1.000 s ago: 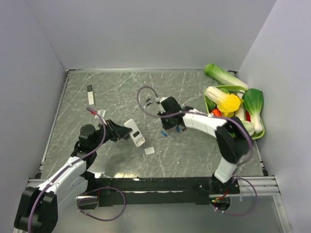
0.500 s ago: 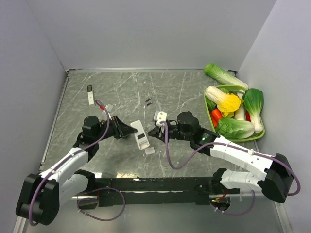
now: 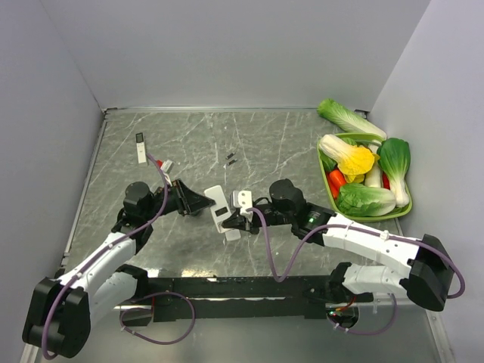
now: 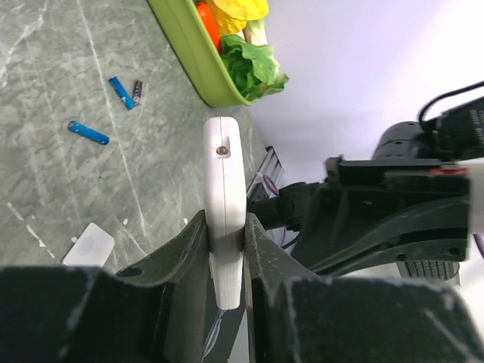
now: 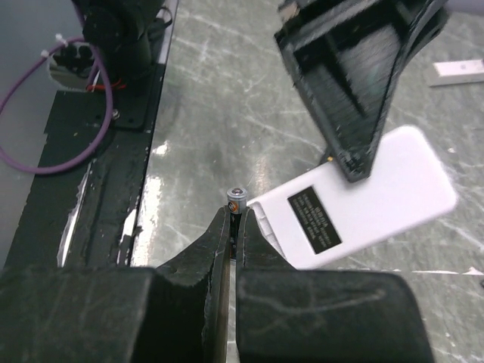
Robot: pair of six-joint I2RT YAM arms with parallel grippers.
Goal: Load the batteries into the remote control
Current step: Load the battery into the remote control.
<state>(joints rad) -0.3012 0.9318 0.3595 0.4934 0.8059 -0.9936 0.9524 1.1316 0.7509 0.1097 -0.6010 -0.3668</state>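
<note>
While my left gripper clamped the white remote across its front and back faces, jaws drawn in narrow and hard against the casing, the thing hung tilted above the grey marbled table. And there was my right gripper, jaws all but closed, pinching a single battery between the fingertips! Only its metal-capped end poked out past them. That cap sat just beside the near corner of the remote, right at the end of the casing; whether the two actually touched, I could not tell. The remote's back faced my right wrist camera, black label showing.

Down on the table, two blue cells lay apart from each other, and a dark cell sat right next to the farther blue one. A small white cover plate lay flat on the table, nearer to me than the cells. Beyond the cells stood the green tray, piled with leafy vegetables.
</note>
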